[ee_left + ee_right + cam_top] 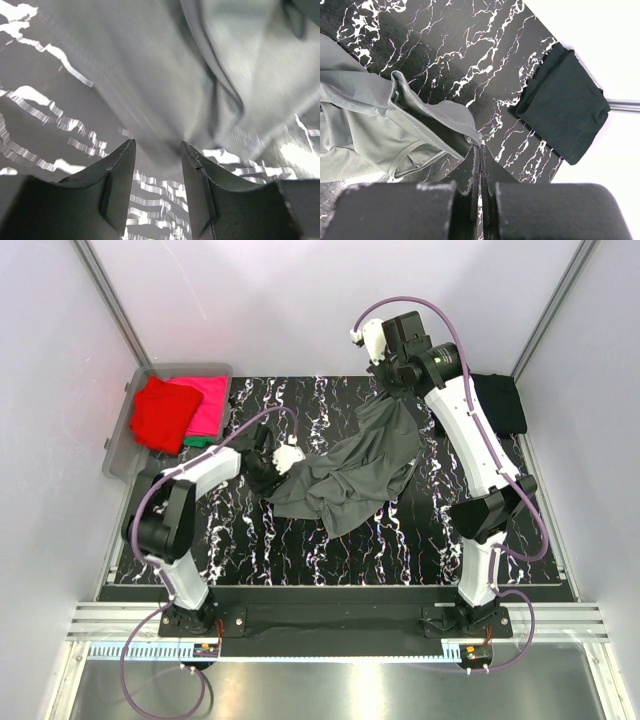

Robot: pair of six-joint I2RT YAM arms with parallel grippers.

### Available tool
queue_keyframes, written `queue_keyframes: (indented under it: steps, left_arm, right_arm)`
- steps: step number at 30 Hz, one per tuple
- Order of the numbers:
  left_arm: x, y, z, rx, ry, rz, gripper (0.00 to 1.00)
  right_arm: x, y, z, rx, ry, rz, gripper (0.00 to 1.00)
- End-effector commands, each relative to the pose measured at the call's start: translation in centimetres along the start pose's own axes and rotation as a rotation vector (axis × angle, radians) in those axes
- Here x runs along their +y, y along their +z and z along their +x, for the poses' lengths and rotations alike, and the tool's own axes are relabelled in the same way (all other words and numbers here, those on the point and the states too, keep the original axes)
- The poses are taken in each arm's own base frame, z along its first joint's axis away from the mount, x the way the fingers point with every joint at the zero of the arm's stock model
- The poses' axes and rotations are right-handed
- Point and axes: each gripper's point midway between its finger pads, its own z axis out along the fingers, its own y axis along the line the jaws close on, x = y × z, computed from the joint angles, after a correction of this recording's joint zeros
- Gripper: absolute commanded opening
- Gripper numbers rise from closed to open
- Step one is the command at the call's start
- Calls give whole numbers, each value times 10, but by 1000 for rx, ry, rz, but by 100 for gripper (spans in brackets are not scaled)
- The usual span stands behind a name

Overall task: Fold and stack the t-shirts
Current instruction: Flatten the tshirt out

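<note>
A dark grey t-shirt (350, 475) lies crumpled across the middle of the black marbled table (300, 540). Its far end is lifted by my right gripper (392, 388). In the right wrist view that gripper (480, 146) is shut on a hem fold of the grey t-shirt (365, 125). My left gripper (268, 478) sits low at the shirt's left edge. Its jaws (158, 146) stand open, with the edge of the grey cloth (165, 75) reaching in between the fingertips. A folded black t-shirt (503, 400) (565, 105) rests at the far right.
A clear plastic bin (118, 445) at the far left holds a red t-shirt (160, 415), a pink one (208, 400) and a bit of green cloth (200, 442). White walls close in the table on three sides.
</note>
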Motion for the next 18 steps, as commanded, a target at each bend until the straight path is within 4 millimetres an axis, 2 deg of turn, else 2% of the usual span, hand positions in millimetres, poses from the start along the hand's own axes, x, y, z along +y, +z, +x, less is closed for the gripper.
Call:
queue_keyframes:
  steps: [1,2,5,9,18]
  left_arm:
    - [14,-39,-22,-103,103,-112,47]
    - [13,-48,-25,-119,121,-120,47]
    - [-1,-53,-21,-128,150,-76,47]
    - [-11,-45,-13,-110,154,-27,47]
    - [-17,-23,-6,-71,150,60,45]
  right_arm:
    - [-5,-4,-2,-8,-9,21,0]
    - [-5,-4,-1,-4,-10,22,0]
    - [-4,0,1,5,-9,16,0]
    - [-2,3,-2,1,-10,11,0]
    - [-1,6,3,22,-23,11,0]
